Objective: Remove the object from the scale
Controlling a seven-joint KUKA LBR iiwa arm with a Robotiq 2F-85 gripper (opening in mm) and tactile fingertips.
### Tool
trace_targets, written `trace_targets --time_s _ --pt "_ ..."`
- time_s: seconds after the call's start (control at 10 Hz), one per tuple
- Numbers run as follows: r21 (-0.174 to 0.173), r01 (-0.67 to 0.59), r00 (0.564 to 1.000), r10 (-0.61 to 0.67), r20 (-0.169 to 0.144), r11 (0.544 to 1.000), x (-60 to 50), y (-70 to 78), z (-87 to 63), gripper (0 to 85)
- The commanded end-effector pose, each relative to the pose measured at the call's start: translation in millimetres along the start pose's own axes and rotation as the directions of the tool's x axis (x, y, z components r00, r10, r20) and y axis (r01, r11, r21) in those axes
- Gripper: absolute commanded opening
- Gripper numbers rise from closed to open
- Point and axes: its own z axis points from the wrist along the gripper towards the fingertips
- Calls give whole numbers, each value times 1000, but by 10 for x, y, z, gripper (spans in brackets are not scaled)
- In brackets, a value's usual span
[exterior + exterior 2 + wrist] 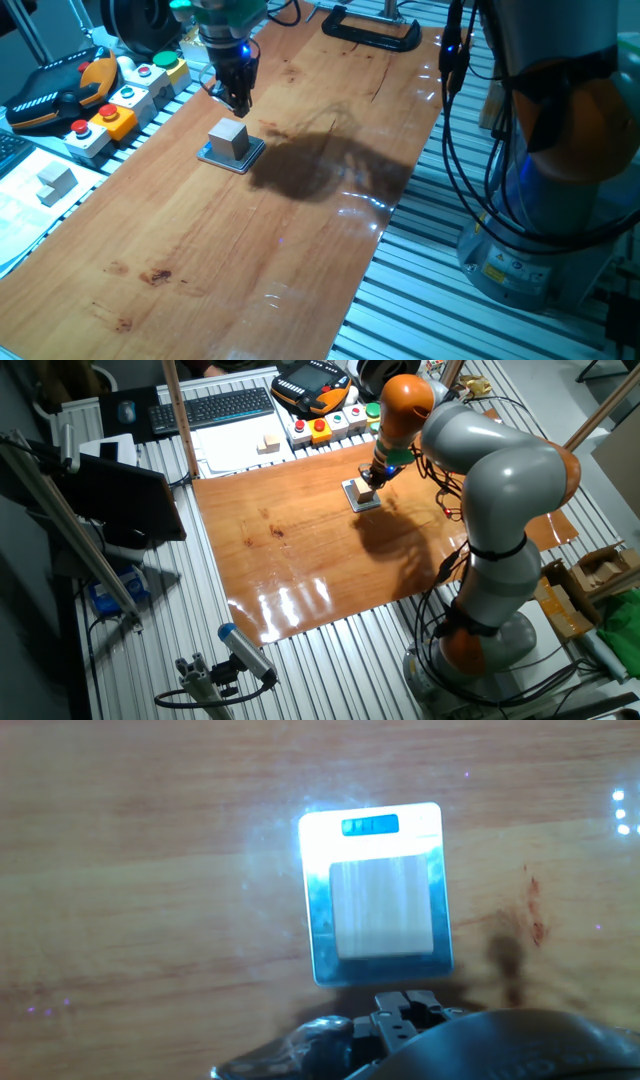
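Note:
The object, a small pale beige-grey cube [229,138], sits on the scale [244,161], a thin flat pad on the wooden table. In the hand view the cube [383,908] covers the middle of the scale [318,945], whose blue display is lit. My gripper [238,100] hangs well above the table behind the cube, apart from it. Its fingers [392,1013] look pressed together and hold nothing. In the other fixed view the gripper [371,479] is right beside the cube [361,490] and the scale [364,503].
A box with red, yellow and green buttons [120,100] and an orange-black pendant [60,90] stand at the table's left edge. A similar pale block [57,180] lies on white paper. A black clamp [370,30] sits at the far end. The arm's base [540,230] is on the right.

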Motion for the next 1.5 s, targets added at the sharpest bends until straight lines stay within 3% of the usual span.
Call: trace_targets --time_s 0.0,0.2,0.4,0.6,0.7,0.8,1.2,1.4 --pt "-1 0 1000 0 3 1000 -27 17 8 33" --pt "14 -18 1000 18 18 1000 -92 57 37 310" --pt "-21 -42 999 43 25 999 -187 63 110 567" --pt "-27 -52 998 53 42 998 -271 58 177 737" --pt "-12 -53 997 53 56 999 -309 61 212 807" --pt "-10 -51 997 51 56 999 -333 62 237 847" --pt "34 -3 999 1 47 999 -426 19 382 850" --pt "36 -1 999 -1 45 999 -432 2 467 850"
